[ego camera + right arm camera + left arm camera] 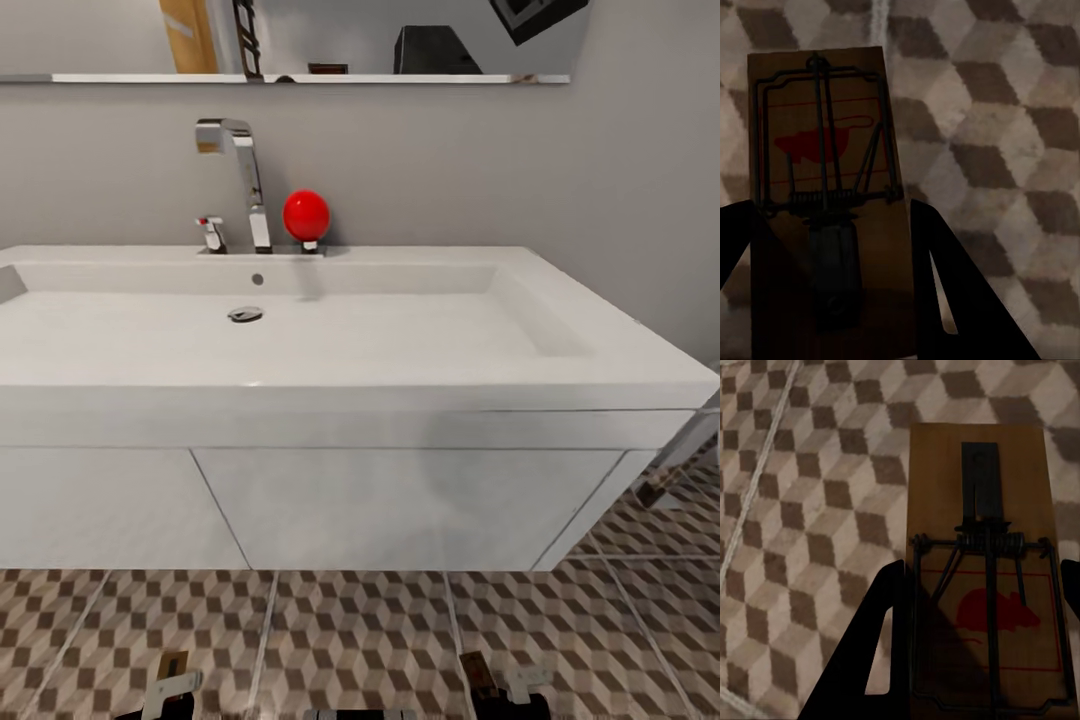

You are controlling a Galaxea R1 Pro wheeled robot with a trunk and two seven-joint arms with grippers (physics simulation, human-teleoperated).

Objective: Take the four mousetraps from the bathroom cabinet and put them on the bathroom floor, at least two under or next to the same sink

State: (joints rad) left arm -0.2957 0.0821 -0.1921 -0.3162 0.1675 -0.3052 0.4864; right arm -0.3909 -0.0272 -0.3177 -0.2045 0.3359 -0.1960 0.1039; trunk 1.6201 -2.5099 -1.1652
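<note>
White fills the head view: the vanity sink (pixel 360 340) with chrome tap (pixel 240 180), the bathroom floor (pixel 360 630) tiled below its front edge. In the left wrist view, the left gripper (pixel 982 660) is clenched on a mousetrap (pixel 982 532) above the tiles. In the right wrist view, the right gripper (pixel 832 285) grasps a second mousetrap (pixel 825 150). This looks like the placing step; next, lower both traps by the sink's foot and release.
</note>
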